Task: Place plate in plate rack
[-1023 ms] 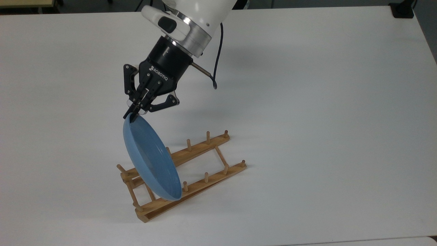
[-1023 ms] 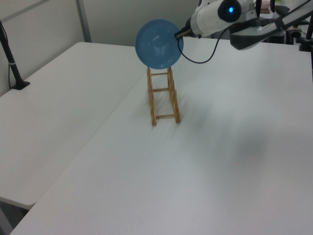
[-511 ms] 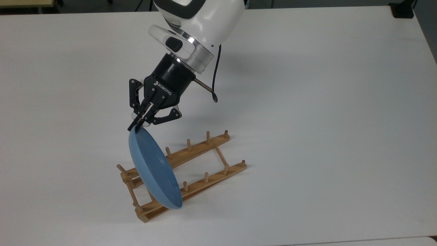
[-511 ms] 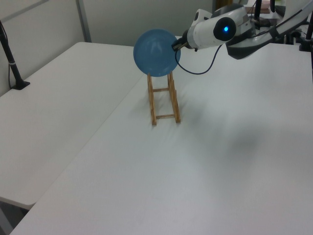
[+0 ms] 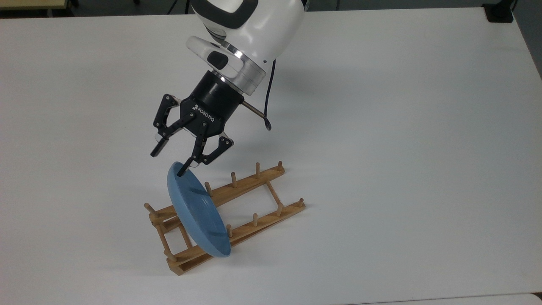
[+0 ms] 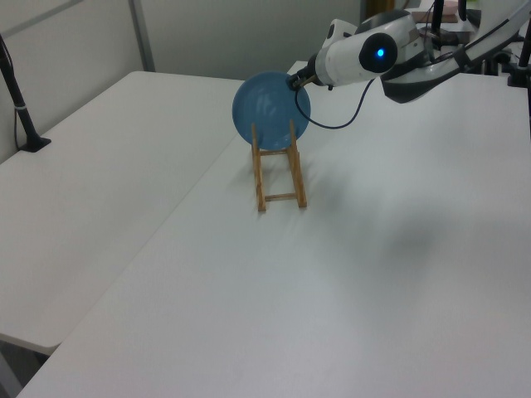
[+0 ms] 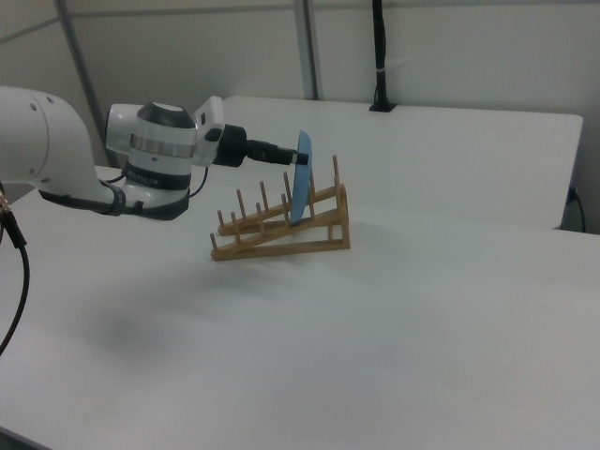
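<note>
Black two-finger gripper [image 5: 170,162] has its fingers spread apart, one fingertip [image 5: 183,172] right at the top rim of the round glossy light-blue plate [image 5: 197,212], the other clear of it. The plate stands on edge, tilted, between the pegs of the light-brown wooden plate rack [image 5: 237,212] on the white table [image 5: 402,127], near the rack's end at the top view's left

The plate [image 5: 197,209] looked smooth and a bit shiny, like plastic. The plate rack [image 5: 237,220] was plain wood. The tool [image 5: 169,162] was dull black; the tabletop [image 5: 402,148] was smooth, matt white.
</note>
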`<state>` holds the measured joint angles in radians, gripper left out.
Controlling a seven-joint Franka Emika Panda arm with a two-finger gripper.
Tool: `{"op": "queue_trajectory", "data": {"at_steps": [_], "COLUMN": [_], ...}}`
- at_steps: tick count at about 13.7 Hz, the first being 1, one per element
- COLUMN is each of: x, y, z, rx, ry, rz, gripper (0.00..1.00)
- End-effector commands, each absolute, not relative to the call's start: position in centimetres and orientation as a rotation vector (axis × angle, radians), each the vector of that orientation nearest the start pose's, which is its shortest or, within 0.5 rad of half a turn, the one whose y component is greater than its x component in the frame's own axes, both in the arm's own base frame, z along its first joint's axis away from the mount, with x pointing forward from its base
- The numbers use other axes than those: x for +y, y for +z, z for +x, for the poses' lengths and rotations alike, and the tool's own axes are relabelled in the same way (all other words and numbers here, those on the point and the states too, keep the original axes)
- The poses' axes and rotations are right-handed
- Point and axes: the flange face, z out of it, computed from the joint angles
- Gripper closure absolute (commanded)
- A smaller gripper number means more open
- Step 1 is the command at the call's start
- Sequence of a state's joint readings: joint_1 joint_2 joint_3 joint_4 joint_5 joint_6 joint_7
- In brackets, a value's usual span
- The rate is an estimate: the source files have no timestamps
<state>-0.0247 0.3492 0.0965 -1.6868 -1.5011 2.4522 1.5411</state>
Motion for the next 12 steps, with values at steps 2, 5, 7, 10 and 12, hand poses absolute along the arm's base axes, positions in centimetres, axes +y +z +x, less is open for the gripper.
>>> {"op": "queue_trajectory", "data": {"at_steps": [2, 5, 7, 10, 12], "x": [3.8, 3.8, 3.6, 5.6, 5.6], "y": [49.5, 53.7, 55.4, 57.3, 57.3], "z": [69.1, 67.9, 67.1, 64.9, 63.5], "rx": [-0.632, -0.863, -1.06, -1.232, -1.308], "ry": [1.409, 1.371, 1.238, 0.99, 0.774], "rz": [2.201, 2.304, 2.368, 2.473, 2.522], "gripper": [0.0, 0.0, 0.0, 0.0, 0.0]}}
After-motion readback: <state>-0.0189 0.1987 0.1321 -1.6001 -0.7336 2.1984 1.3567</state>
